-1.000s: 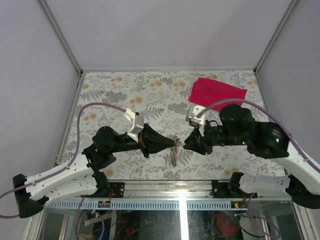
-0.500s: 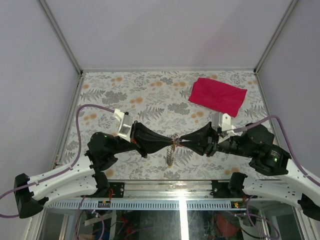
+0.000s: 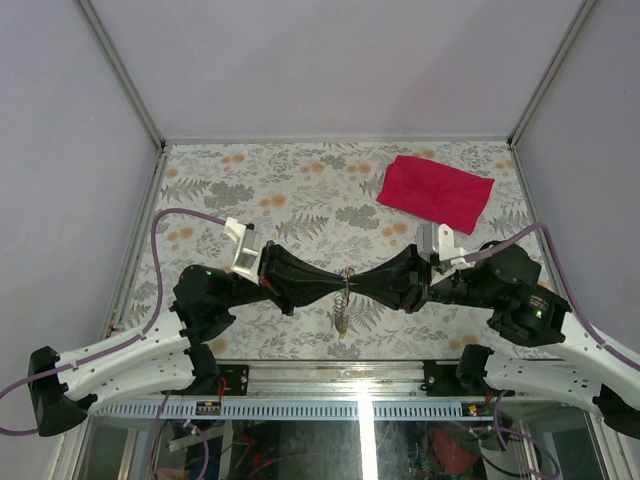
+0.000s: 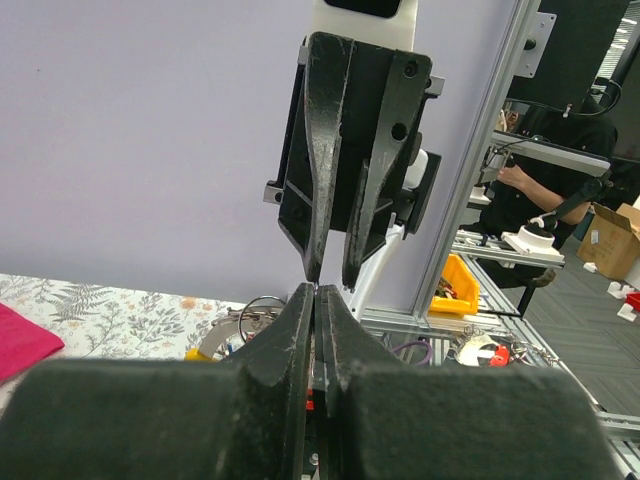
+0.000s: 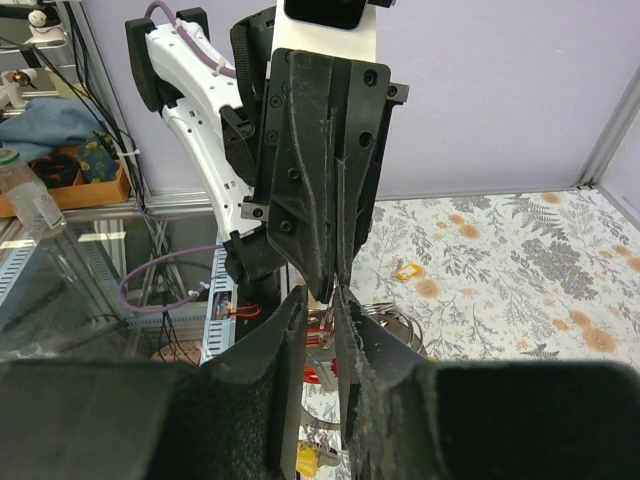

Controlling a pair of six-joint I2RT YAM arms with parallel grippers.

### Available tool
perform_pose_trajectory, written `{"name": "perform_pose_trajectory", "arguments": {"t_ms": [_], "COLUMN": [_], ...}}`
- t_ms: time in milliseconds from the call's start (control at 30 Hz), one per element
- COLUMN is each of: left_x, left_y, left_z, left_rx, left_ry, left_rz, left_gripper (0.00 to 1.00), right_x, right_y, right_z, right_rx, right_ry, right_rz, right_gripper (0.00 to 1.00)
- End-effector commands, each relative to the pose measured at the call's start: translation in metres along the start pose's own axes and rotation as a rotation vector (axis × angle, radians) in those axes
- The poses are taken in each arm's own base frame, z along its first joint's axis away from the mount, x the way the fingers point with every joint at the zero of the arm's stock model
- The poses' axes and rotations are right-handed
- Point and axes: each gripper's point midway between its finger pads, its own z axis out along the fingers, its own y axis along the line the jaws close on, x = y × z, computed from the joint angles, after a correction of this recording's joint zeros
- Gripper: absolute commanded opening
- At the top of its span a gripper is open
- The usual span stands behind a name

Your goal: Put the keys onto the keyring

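Left gripper (image 3: 337, 284) comes in from the left, fingers pressed together and clamped on the keyring (image 3: 345, 281); the bundle sits over the near-middle of the table (image 3: 250, 170), right where the two arms meet tip to tip; its strand (image 3: 341, 318) trails toward the near edge; overhead the single keys cannot be told apart from the bundle. Right gripper (image 3: 358, 284) meets it from the right, fingers a narrow slot apart; whether they touch the metal, cannot tell. Red cloth (image 3: 435, 193) lies well apart at the far right, seen whole only from above. Left wrist view adds what overhead hides: the silvery ring loop just left of its own closed fingers, a yellow tag (image 4: 200, 352) below that, the right gripper's fingertips end-on with a sliver of gap; beyond, a yellow bin (image 4: 458, 292) and a person in black (image 4: 545, 165) outside the cell. Right wrist view shows the opposite face: left gripper's fingers shut tight, ring curving to the right of its own fingers, small silvery pieces bunched below; also a small yellow piece (image 5: 405, 270) lying alone on the table, and a purple cable (image 5: 160, 290) at the left.
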Motion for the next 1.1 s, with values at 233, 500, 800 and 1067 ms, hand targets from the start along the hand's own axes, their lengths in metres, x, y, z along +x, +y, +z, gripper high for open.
{"name": "perform_pose_trajectory", "arguments": {"t_ms": [233,500,800,1067], "left_x": [-0.029,-0.030,-0.029,-0.030], "left_y": [-0.016,-0.019,-0.020,-0.020], "left_z": [-0.001,-0.001,-0.001,-0.001], "left_rx": [0.048,0.063,0.065,0.066], "left_ry": [-0.098,-0.092,-0.089,-0.091], "left_rz": [0.054,0.057,0.057,0.059], "left_gripper": [0.00,0.00,0.00,0.00], "right_x": [-0.005,0.000,-0.002,-0.001], "right_y": [0.004,-0.002,-0.006,-0.002], "right_z": [0.006,0.007,0.005,0.007], "right_rx": [-0.034,-0.007,0.022,-0.001], "right_ry": [-0.029,-0.019,-0.037,-0.032], "right_rz": [-0.010,-0.015,-0.021,-0.008], "right_gripper": [0.21,0.28,0.28,0.10]}}
